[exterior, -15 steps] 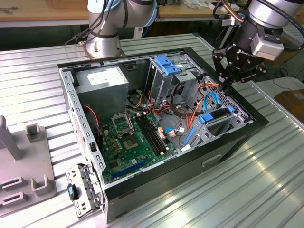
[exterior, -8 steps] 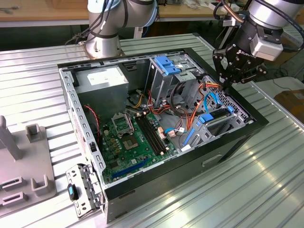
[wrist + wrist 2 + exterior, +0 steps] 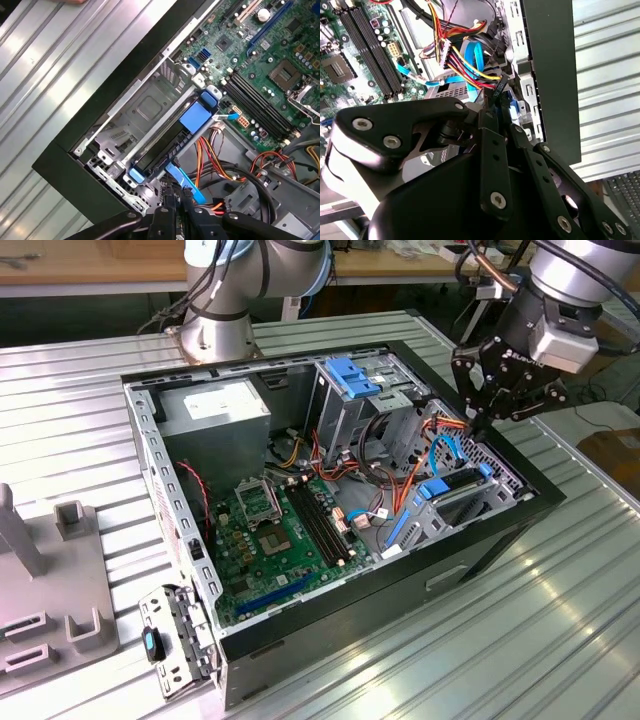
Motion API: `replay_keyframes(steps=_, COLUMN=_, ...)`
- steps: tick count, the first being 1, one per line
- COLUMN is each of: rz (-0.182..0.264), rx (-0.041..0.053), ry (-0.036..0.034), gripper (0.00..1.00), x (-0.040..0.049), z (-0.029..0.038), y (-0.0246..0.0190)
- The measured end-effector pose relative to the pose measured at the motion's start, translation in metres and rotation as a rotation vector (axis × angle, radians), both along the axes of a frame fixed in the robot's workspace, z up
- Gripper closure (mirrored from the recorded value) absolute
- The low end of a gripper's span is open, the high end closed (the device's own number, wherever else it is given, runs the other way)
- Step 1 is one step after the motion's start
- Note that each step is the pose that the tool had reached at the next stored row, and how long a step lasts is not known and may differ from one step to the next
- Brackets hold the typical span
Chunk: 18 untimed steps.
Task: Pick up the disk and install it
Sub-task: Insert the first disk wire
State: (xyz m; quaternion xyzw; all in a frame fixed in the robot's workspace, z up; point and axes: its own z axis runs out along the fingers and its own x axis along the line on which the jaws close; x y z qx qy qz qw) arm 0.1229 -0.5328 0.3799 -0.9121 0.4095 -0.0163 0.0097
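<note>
Ribbed bright metal counter (image 3: pixel 560 620) is carrying the whole setup. At 9 o'clock in the exterior view, a grey moulded plastic fixture block (image 3: pixel 60 580) is standing apart from the open black sheet-metal computer case (image 3: pixel 400 590). Inside the case, a green circuit board (image 3: pixel 270 540) is lying flat at 7 o'clock.

The disk (image 3: pixel 455 487), a dark flat metal slab framed by bright blue plastic rails, is sitting slanted in the grey steel bay at 3 o'clock of the case. In the first wrist view the disk (image 3: pixel 162 150) is showing edge-on.

The black jointed hand (image 3: pixel 480 425) is hovering just above, at 1 o'clock of the disk. Its fingers are pressing together on what looks like part of the power wiring, with the tips near a flat blue cable (image 3: pixel 182 182).

Judgement: the disk is likely stiff, dense for its size and sensitive to knocks, with slick metal faces. The blue rails and end tab are offering the safest hold.
</note>
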Motion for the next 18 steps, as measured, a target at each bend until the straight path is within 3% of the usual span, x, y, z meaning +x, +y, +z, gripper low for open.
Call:
replay_keyframes(steps=6, rz=-0.151, rx=0.0002, ry=0.0000, gripper=0.84, x=0.0000, z=-0.0047, y=0.0000)
replay_keyframes(steps=9, rz=-0.283, rx=0.0001, ry=-0.0001, gripper=0.84, x=0.0000, z=-0.0081, y=0.0000)
replay_keyframes(steps=12, rz=-0.380, rx=0.0001, ry=0.0000, gripper=0.84, x=0.0000, z=-0.0103, y=0.0000)
replay_keyframes(steps=13, rz=-0.441, rx=0.0001, ry=0.0000, gripper=0.84, x=-0.0001, z=-0.0116, y=0.0000)
replay_keyframes(steps=16, rz=-0.455, rx=0.0002, ry=0.0000, gripper=0.84, x=-0.0004, z=-0.0118, y=-0.0001)
replay_keyframes(steps=18, rz=-0.455, rx=0.0002, ry=0.0000, gripper=0.84, x=-0.0064, z=-0.0120, y=-0.0009)
